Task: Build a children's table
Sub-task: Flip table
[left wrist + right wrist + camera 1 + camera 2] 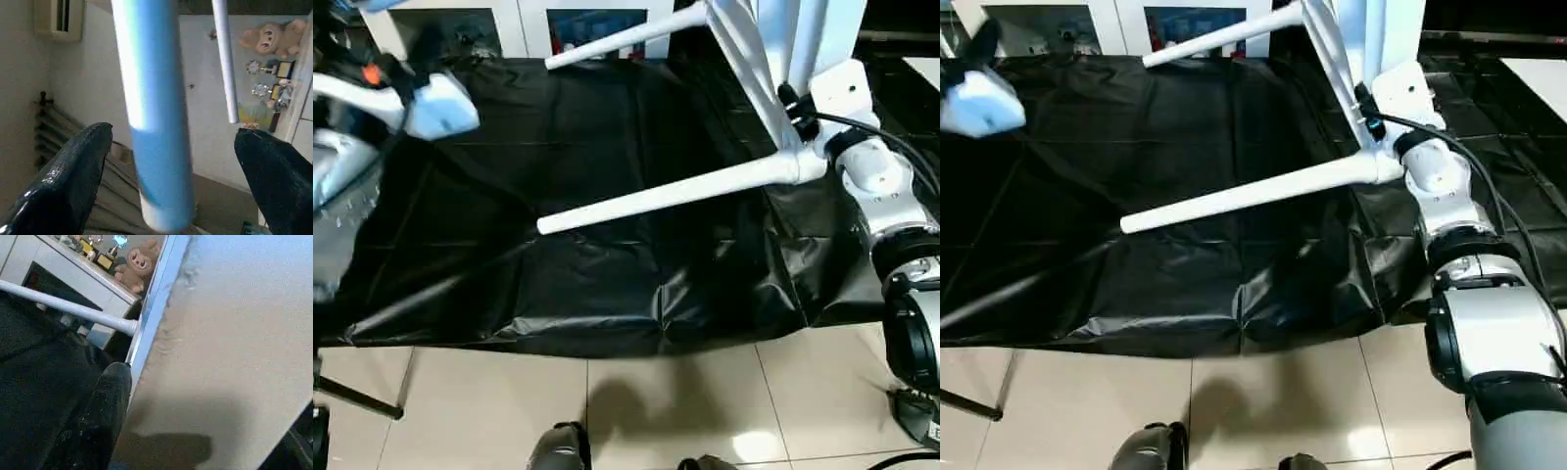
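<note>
The children's table hangs on its side above the right end of the black cloth. Its white top stands upright. One fitted leg reaches left over the cloth, and a second leg points left higher up. My right gripper is shut on the top's edge near the lower leg's corner socket. In the right wrist view one black finger lies flat against the top's surface. My left gripper is raised at the far left and open. A white tube leg passes between its fingers, touching neither.
A big table draped in black cloth spans the view, its front edge hanging above the tiled floor. A white cabinet with glass doors stands behind it. A dark stand leg crosses the floor at lower left.
</note>
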Controlling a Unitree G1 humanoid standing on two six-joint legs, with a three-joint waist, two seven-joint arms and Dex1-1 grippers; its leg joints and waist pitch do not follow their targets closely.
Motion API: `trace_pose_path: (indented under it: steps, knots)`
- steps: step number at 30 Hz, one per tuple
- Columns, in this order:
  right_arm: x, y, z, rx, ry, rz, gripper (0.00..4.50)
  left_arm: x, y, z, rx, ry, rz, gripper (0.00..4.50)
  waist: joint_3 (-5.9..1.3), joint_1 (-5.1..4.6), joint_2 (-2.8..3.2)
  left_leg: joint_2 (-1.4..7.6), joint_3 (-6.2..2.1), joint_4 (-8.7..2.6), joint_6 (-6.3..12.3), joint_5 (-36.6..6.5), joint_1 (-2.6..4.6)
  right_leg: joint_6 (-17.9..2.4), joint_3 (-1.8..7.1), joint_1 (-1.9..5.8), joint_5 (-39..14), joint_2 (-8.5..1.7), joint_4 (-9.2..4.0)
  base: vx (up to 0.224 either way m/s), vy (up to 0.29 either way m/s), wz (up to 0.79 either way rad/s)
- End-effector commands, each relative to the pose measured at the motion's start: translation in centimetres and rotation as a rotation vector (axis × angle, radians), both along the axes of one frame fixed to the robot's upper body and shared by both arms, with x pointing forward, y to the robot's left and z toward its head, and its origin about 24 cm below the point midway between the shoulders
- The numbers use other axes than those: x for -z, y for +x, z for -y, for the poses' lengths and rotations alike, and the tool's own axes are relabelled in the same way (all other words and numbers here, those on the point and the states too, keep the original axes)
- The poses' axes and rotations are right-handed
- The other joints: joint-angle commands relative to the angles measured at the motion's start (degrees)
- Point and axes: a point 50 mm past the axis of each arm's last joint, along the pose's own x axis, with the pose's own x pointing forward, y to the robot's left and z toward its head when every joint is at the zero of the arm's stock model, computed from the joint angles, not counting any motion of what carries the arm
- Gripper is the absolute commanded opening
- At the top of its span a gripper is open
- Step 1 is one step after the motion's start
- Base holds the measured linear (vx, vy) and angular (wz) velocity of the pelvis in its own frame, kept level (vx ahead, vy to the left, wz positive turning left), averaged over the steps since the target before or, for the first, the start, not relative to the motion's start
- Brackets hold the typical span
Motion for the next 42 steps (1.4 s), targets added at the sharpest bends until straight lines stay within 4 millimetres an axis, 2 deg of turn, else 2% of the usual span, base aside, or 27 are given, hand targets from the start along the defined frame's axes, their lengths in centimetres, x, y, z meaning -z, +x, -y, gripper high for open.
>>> trace_pose_path:
  steps: [1, 4, 5, 10, 12, 15, 17, 19, 22, 24, 27, 29, 31, 34, 35, 37, 40, 42]
  knots:
    - [-1.9, -0.5, -1.9, -0.140, -0.407, 0.099, 2.17, -0.5, -0.1, -0.3, -0.001, -0.014, 0.021, 4.16, -5.52, -0.39, -1.21, 0.50, -0.43, -2.30, 4.07, -6.0, 3.01, -12.6, 0.81, 2.22, 4.5, -1.99, -3.14, 0.000, 0.000, 0.00]
    - [-2.2, -0.5, -2.0, -0.142, -0.412, 0.109, 2.17, -0.5, 0.1, -0.3, 0.009, -0.035, 0.011, 4.16, -5.55, -0.36, -1.17, 0.52, -0.42, -2.22, 4.18, -5.9, 3.05, -12.6, 0.83, 2.20, 4.7, -1.98, -3.11, 0.000, 0.000, 0.00]
    - [-2.5, -0.5, -2.0, -0.143, -0.420, 0.124, 2.17, -0.5, 0.1, -0.4, 0.016, -0.055, 0.004, 3.81, -5.57, -0.33, -1.10, 0.51, -0.43, -2.22, 4.13, -5.8, 3.03, -12.6, 0.80, 2.16, 4.9, -1.96, -3.03, 0.000, 0.000, 0.00]
    - [-3.6, -0.5, -2.0, -0.142, -0.433, 0.157, 2.17, -0.2, 0.2, -0.2, 0.029, -0.076, -0.034, 3.56, -5.44, -0.31, -1.25, 0.56, -0.39, -2.21, 4.35, -5.9, 3.06, -12.5, 0.83, 2.10, 4.5, -1.95, -3.13, 0.000, 0.000, 0.00]
    - [-4.2, -0.5, -2.1, -0.147, -0.437, 0.177, 2.17, 0.1, 0.3, -0.3, 0.030, -0.089, -0.053, 3.33, -5.41, -0.26, -1.22, 0.55, -0.38, -2.24, 4.16, -6.4, 3.14, -12.4, 0.82, 2.06, 3.8, -1.94, -3.19, 0.000, 0.000, 0.00]
    - [-4.9, -0.6, -2.4, -0.164, -0.452, 0.203, 2.17, 0.5, 0.4, -0.4, 0.024, -0.117, -0.072, 3.20, -5.34, -0.32, -1.30, 0.57, -0.36, -2.31, 3.81, -7.1, 3.13, -12.3, 0.79, 2.01, 2.7, -1.93, -3.26, 0.000, 0.000, 0.00]
    - [-5.2, -0.7, -2.6, -0.171, -0.459, 0.214, 2.17, 0.6, 0.4, -0.5, 0.020, -0.131, -0.078, 2.87, -5.33, -0.40, -1.44, 0.55, -0.36, -2.28, 3.73, -7.2, 3.08, -12.0, 0.82, 2.05, 2.5, -1.97, -3.27, 0.000, 0.000, 0.00]
    - [-5.6, -0.7, -2.6, -0.174, -0.467, 0.227, 2.17, 0.7, 0.4, -0.6, 0.017, -0.146, -0.087, 2.87, -5.39, -0.39, -1.47, 0.54, -0.38, -2.27, 3.69, -7.1, 3.11, -11.9, 0.79, 2.05, 2.5, -1.99, -3.25, 0.000, 0.000, 0.00]
    - [-6.6, -0.8, -2.8, -0.178, -0.489, 0.260, 2.17, 1.0, 0.3, -0.4, 0.025, -0.169, -0.105, 2.43, -5.35, -0.49, -1.61, 0.50, -0.34, -2.24, 3.69, -7.2, 3.09, -11.8, 0.81, 2.06, 2.1, -1.99, -3.29, 0.000, 0.000, 0.00]
    - [-7.4, -0.9, -2.9, -0.177, -0.505, 0.281, 2.17, 1.2, 0.2, -0.2, 0.038, -0.194, -0.117, 2.39, -5.38, -0.48, -1.56, 0.54, -0.33, -2.18, 3.74, -7.2, 3.14, -11.8, 0.85, 2.05, 2.3, -1.99, -3.27, 0.000, 0.000, 0.00]
    - [-8.2, -1.0, -3.0, -0.180, -0.523, 0.301, 2.17, 1.5, 0.1, 0.1, 0.054, -0.235, -0.135, 1.99, -5.41, -0.43, -1.67, 0.49, -0.32, -2.09, 4.20, -6.3, 2.98, -11.7, 0.78, 2.13, 3.5, -1.94, -3.10, 0.000, 0.000, 0.00]
    - [-9.0, -1.1, -3.2, -0.186, -0.550, 0.319, 2.17, 1.9, 0.0, 0.4, 0.074, -0.278, -0.158, 1.93, -5.31, -0.57, -1.95, 0.43, -0.27, -2.07, 4.30, -6.4, 2.89, -11.8, 0.73, 2.17, 3.1, -1.89, -3.13, 0.000, 0.000, 0.00]
    - [-9.3, -1.1, -3.3, -0.187, -0.561, 0.326, 2.17, 2.1, 0.0, 0.5, 0.078, -0.287, -0.167, 1.66, -5.26, -0.56, -1.83, 0.47, -0.28, -2.08, 4.16, -7.4, 3.01, -11.5, 0.78, 2.05, 1.9, -1.89, -3.33, 0.000, 0.000, 0.00]
    - [-10.9, -1.2, -3.9, -0.210, -0.639, 0.333, 2.17, 2.9, -0.1, 0.7, 0.101, -0.402, -0.196, 1.56, -5.21, -0.83, -2.07, 0.55, -0.32, -2.15, 3.70, -8.5, 3.02, -11.6, 0.76, 2.09, 0.8, -2.00, -3.31, 0.000, 0.000, 0.00]
    - [-11.3, -1.3, -4.1, -0.217, -0.662, 0.330, 2.17, 3.2, -0.1, 0.8, 0.110, -0.443, -0.204, 1.52, -5.17, -0.95, -2.20, 0.47, -0.30, -2.09, 3.73, -8.3, 2.85, -11.4, 0.72, 2.11, 0.8, -1.88, -3.32, 0.000, 0.000, 0.00]
    - [-12.0, -1.2, -4.4, -0.246, -0.677, 0.283, 2.17, 3.7, -0.2, 1.1, 0.124, -0.482, -0.222, 1.50, -5.24, -1.05, -2.30, 0.53, -0.27, -2.07, 4.01, -8.6, 2.98, -11.6, 0.76, 2.10, 1.0, -1.92, -3.34, 0.000, 0.000, 0.00]
    - [-12.5, -1.1, -4.8, -0.284, -0.771, 0.193, 2.17, 4.4, -0.2, 1.6, 0.153, -0.564, -0.258, 1.47, -5.02, -1.23, -2.39, 0.57, -0.23, -1.97, 4.66, -9.6, 2.94, -11.7, 0.79, 1.84, -0.1, -1.78, -3.54, 0.000, 0.000, 0.00]
    - [-12.9, -1.0, -5.0, -0.287, -0.820, 0.147, 2.17, 4.8, -0.1, 1.9, 0.168, -0.584, -0.284, 1.46, -5.04, -1.30, -2.27, 0.76, -0.38, -2.12, 4.08, -10.4, 3.07, -11.6, 0.78, 1.75, -0.7, -1.71, -3.61, 0.000, 0.000, 0.00]
